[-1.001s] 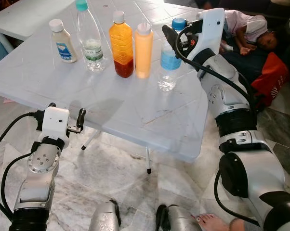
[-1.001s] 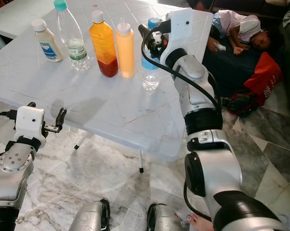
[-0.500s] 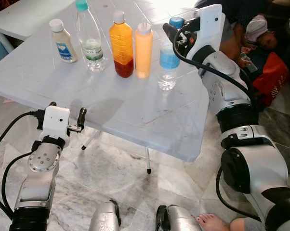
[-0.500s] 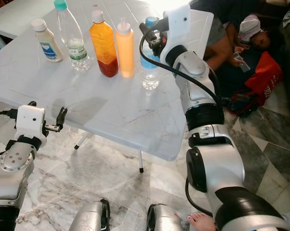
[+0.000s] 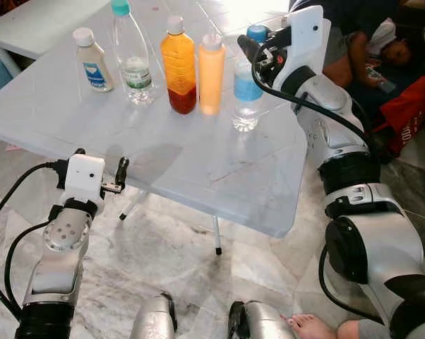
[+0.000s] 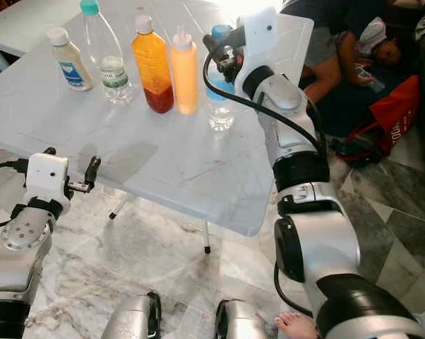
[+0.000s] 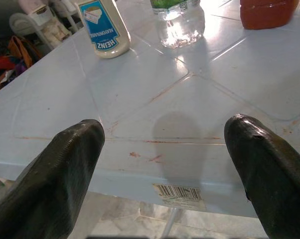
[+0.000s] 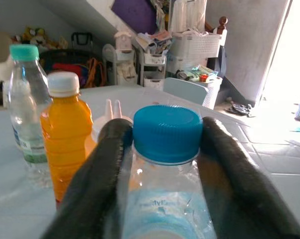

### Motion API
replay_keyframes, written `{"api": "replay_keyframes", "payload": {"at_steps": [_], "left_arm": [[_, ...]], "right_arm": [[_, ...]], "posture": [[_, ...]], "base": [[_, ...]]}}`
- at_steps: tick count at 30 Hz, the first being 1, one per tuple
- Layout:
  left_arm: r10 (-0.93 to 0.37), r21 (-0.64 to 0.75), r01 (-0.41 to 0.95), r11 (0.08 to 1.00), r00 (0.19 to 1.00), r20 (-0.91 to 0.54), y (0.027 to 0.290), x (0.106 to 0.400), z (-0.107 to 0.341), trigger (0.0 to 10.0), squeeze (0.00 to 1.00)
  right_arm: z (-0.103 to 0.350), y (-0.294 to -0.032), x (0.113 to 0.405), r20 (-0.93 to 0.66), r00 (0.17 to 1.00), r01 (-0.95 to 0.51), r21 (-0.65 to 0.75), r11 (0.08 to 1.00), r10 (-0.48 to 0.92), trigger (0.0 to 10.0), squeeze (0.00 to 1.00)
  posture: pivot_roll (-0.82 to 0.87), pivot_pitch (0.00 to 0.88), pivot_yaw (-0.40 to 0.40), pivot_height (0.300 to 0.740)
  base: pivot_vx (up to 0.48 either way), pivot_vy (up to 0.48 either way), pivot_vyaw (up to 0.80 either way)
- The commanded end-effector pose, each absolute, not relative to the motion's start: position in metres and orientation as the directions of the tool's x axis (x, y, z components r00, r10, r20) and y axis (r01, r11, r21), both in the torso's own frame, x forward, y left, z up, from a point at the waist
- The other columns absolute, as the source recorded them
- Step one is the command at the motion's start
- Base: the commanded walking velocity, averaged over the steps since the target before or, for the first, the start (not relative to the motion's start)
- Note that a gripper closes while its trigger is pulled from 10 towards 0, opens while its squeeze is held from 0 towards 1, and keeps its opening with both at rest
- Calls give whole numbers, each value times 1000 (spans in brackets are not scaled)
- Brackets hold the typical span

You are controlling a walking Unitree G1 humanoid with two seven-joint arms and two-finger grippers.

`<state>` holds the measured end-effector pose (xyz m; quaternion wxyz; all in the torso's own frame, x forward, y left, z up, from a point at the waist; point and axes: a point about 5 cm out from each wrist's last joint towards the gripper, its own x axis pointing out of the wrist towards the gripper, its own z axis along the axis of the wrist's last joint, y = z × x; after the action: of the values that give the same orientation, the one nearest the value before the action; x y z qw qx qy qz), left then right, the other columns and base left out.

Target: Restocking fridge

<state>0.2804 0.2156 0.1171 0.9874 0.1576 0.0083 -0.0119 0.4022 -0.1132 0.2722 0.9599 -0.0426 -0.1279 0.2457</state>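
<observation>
Several bottles stand in a row on the pale blue table (image 5: 198, 162): a mayonnaise bottle (image 5: 92, 60), a clear water bottle with a teal cap (image 5: 131, 60), an orange juice bottle (image 5: 178, 67), an orange squeeze bottle (image 5: 211, 74) and a blue-capped water bottle (image 5: 246, 92). My right gripper (image 8: 165, 130) reaches over the table's right side, and its fingers (image 8: 107, 164) press both sides of the blue cap, shut on that bottle. The bottle stands upright on the table. My left gripper (image 7: 165, 149) is open, low at the table's near edge, holding nothing.
A person (image 5: 382, 49) lies on the floor past the table's right corner, beside a red bag (image 5: 406, 113). A bare foot (image 5: 308, 326) is on the marble floor by my right leg. A white table (image 5: 36, 25) stands at the back left.
My right gripper has settled a little closer onto the blue cap. The person on the floor has shifted. My left arm has not moved.
</observation>
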Motion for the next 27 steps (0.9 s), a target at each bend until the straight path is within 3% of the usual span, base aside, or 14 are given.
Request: {"api": "replay_keyframes", "payload": {"at_steps": [1, 11, 12, 13, 14, 15, 20, 21, 22, 23, 27], "left_arm": [[-24, 312, 36, 949, 999, -43, 217, 279, 112, 10000, 0], [-19, 315, 32, 949, 999, -45, 218, 280, 113, 10000, 0], [-20, 315, 33, 948, 999, -46, 218, 280, 112, 10000, 0], [-21, 316, 34, 948, 999, -47, 218, 280, 112, 10000, 0], [-21, 316, 34, 948, 999, -47, 218, 280, 112, 10000, 0], [-21, 317, 35, 948, 999, -48, 219, 279, 112, 10000, 0], [-20, 320, 35, 947, 999, -50, 220, 279, 112, 10000, 0], [-19, 320, 34, 947, 999, -49, 220, 279, 112, 10000, 0], [-19, 320, 34, 947, 999, -49, 220, 279, 112, 10000, 0], [-19, 320, 33, 947, 999, -49, 220, 279, 112, 10000, 0], [-19, 320, 34, 947, 999, -50, 219, 279, 112, 10000, 0]], "right_arm": [[275, -114, 402, 223, 845, -457, -169, 873, 485, 10000, 1000], [288, -118, 404, 244, 828, -472, -182, 863, 505, 10000, 1000], [289, -117, 404, 248, 817, -486, -188, 853, 520, 10000, 894], [290, -115, 404, 252, 801, -510, -187, 840, 542, 10000, 698], [290, -115, 404, 252, 801, -510, -187, 840, 542, 10000, 698], [291, -113, 404, 250, 797, -517, -189, 835, 550, 10000, 0], [292, -110, 407, 240, 798, -524, -177, 833, 553, 10000, 0], [292, -110, 407, 237, 801, -522, -171, 836, 549, 4902, 0], [291, -110, 408, 232, 805, -520, -163, 838, 545, 4902, 0], [291, -110, 409, 229, 809, -519, -153, 841, 541, 0, 0], [288, -112, 410, 219, 816, -520, -129, 845, 535, 0, 0]], "posture": [[70, 149, 4, 740], [74, 147, 4, 740], [76, 149, 4, 740], [76, 150, 5, 740], [76, 150, 5, 740], [79, 151, 5, 740], [85, 152, 3, 740], [85, 153, 3, 740], [86, 153, 3, 740], [86, 154, 3, 740], [83, 156, 2, 740]], "base": [[0, 0, 0], [0, 0, 0], [0, 0, 0], [0, 0, 0], [0, 0, 0], [0, 0, 0], [0, 0, 0], [0, 0, 0], [0, 0, 0], [0, 0, 0], [0, 0, 0]]}}
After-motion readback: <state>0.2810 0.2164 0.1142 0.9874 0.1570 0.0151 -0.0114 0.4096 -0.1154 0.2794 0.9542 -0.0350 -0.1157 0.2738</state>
